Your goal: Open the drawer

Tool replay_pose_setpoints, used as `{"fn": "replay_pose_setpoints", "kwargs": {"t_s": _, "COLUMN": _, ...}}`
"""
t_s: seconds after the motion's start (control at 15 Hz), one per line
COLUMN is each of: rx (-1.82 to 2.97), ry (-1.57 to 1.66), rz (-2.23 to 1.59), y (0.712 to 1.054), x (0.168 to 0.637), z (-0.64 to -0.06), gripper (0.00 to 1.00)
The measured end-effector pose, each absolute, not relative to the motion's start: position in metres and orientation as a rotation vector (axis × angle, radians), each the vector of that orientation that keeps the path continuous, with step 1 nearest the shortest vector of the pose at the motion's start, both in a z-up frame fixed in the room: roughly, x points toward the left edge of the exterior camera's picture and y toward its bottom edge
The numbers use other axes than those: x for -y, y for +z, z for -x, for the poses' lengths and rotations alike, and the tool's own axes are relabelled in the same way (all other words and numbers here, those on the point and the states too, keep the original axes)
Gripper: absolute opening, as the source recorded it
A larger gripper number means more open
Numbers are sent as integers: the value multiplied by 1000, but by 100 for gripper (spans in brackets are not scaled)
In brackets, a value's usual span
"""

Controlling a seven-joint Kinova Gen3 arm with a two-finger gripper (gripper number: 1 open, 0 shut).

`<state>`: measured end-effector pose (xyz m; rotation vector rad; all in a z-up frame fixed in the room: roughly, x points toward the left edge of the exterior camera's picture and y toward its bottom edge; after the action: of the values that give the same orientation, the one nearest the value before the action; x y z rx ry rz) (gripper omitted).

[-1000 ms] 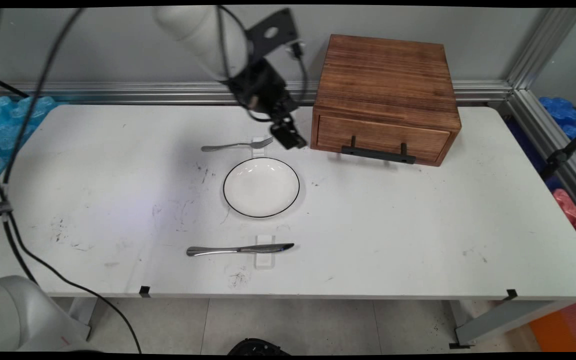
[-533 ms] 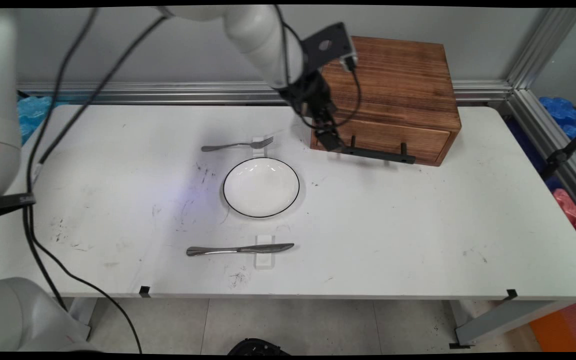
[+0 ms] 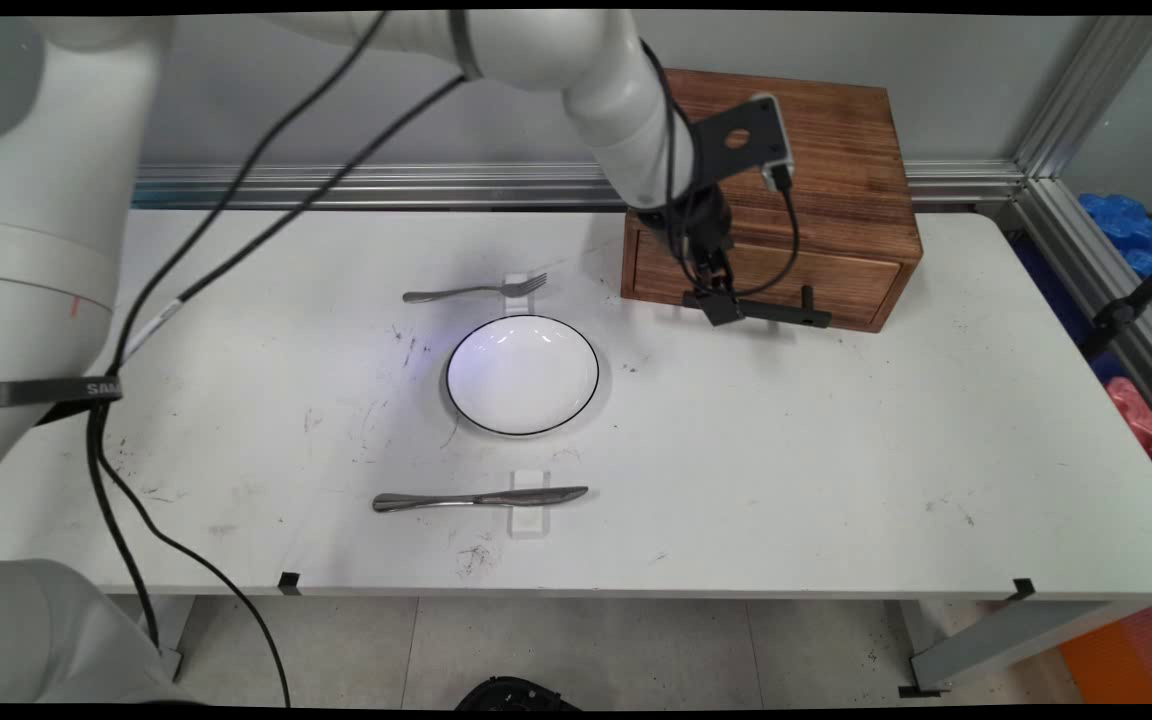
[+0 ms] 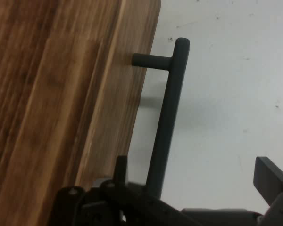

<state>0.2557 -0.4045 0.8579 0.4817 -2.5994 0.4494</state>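
Black handle (image 3: 771, 312) on the drawer (image 3: 766, 277) front of the wooden box (image 3: 786, 150), at the table's (image 3: 836, 450) far side, right of centre. Long axis level, running along the drawer face, held off the wood by two short posts. Gripper (image 3: 719, 306) down at the handle's left end, just in front of the drawer.

From the hand view: bar (image 4: 167, 117) rising from between the fingers, one finger (image 4: 120, 169) on the wood side, in the gap between bar and drawer face, the other (image 4: 271, 174) well out on the table side. Jaws spread wide, straddling the bar, not closed on it; nothing held. Contact between the inner finger and the bar possible but hard to tell, since the linkage covers the spot.

Far post (image 4: 148, 60) visible at the upper end of the bar, so most of the handle's length lying away from the gripper, toward the box's right.

Farther out: plate (image 3: 523, 375) near the table's middle, fork (image 3: 476, 291) just behind it, knife (image 3: 481, 497) in front of it, all well apart from the gripper.
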Motion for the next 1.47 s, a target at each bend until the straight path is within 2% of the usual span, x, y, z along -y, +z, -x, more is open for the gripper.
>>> {"fn": "replay_pose_setpoints", "kwargs": {"t_s": 0.73, "rx": 2663, "ry": 405, "rz": -429, "y": 817, "x": 435, "z": -218, "gripper": 100}}
{"fn": "replay_pose_setpoints", "kwargs": {"t_s": 1.47, "rx": 2717, "ry": 358, "rz": -393, "y": 788, "x": 452, "z": -208, "gripper": 100}}
